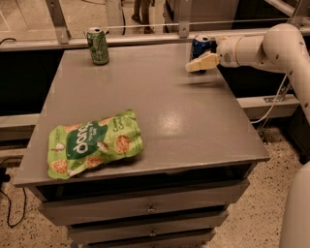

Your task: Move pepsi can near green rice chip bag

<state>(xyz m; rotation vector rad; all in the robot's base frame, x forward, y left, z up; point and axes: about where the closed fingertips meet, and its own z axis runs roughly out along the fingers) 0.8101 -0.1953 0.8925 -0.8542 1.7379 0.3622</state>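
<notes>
While claw [197, 58] is at pepsi can [199, 44], closure unclear | grasp mid-body, upright | toward green rice chip bag [94, 144]

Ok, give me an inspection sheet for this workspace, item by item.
Surface: grey table top, with drawers below.
Job's things: pepsi can upright at the back right; green rice chip bag lying flat at the front left, far from the can.
Clutter: green can upright at the back left.
Grippers: gripper at the pepsi can's front side, arm reaching in from the right.
Cables: white cable hanging right of the table; black cable on the floor at left.
Surroundings: speckled floor; a person's legs behind.
</notes>
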